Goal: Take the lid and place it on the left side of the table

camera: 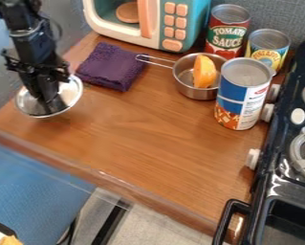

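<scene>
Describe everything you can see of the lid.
The lid is round, shiny and silver-coloured, apparently metal, with a thin rim. It is at the table's left side, left of the purple cloth. The gripper is over its middle, hiding any knob. It does not lie flat on the wood: the gripper is holding it up.

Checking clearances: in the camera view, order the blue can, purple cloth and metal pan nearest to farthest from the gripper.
1. Purple cloth, right of the gripper
2. Metal pan, farther right
3. Blue can, rightmost of these
</scene>
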`<state>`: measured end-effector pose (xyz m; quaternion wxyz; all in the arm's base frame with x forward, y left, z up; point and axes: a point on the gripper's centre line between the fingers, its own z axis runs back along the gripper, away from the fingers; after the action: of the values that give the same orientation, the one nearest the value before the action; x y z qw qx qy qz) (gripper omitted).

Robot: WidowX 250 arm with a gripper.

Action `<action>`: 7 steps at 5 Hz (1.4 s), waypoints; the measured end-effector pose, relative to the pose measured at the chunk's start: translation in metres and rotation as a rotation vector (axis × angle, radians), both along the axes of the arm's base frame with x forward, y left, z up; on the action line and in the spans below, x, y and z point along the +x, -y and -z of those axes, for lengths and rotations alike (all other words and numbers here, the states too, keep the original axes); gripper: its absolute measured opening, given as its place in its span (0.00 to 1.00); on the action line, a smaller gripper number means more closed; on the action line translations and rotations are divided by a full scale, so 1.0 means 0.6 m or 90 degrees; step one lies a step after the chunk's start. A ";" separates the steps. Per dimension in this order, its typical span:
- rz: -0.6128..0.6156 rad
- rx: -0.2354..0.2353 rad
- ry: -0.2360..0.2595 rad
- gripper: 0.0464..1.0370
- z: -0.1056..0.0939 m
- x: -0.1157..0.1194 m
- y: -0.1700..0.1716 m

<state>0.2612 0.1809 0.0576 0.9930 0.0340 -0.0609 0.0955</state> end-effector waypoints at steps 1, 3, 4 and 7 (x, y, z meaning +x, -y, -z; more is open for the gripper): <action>-0.032 0.021 -0.006 0.24 0.018 -0.007 -0.038; -0.051 0.030 -0.030 0.24 0.055 -0.014 -0.062; -0.046 0.031 -0.031 0.24 0.055 -0.011 -0.060; -0.009 0.023 -0.031 0.24 0.057 0.000 -0.040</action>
<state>0.2612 0.2052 0.0233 0.9927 0.0546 -0.0378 0.1006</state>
